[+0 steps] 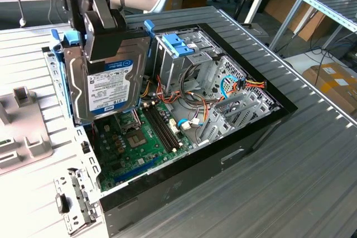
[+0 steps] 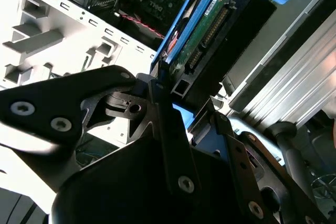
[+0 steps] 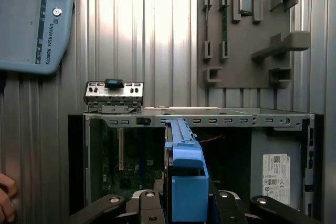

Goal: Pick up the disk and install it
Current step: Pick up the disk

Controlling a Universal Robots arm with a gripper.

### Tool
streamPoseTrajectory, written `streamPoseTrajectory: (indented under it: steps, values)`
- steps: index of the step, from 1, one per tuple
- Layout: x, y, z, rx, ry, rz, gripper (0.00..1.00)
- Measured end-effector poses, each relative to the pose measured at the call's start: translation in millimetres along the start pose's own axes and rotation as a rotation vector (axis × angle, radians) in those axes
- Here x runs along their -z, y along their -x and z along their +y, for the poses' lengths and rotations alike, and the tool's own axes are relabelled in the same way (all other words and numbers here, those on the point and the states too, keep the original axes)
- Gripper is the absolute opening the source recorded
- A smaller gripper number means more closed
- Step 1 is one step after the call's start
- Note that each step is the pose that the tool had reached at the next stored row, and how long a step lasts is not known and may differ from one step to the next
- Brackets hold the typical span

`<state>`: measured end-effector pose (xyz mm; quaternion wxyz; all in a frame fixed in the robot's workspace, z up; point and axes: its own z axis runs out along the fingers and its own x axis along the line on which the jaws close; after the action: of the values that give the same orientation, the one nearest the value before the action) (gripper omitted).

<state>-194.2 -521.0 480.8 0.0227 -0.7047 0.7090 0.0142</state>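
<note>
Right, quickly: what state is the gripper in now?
Gripper: shut on the flat grey hard drive in light-blue plastic rails, above the open computer case.

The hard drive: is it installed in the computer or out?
Out: the hard drive hangs upright in the jaws above the open computer case, not seated inside.

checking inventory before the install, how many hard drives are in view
1. The disk is clamped upright in the gripper, above the open computer case at the exterior view's left. The metal drive cage may hide others.
</note>
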Motion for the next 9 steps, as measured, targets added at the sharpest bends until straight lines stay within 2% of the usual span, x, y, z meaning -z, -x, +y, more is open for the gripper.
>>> streamPoseTrajectory:
  steps: [9]
  values:
    - [-0.7, -0.1, -16.1, 0.0, 0.0, 0.0, 0.37]
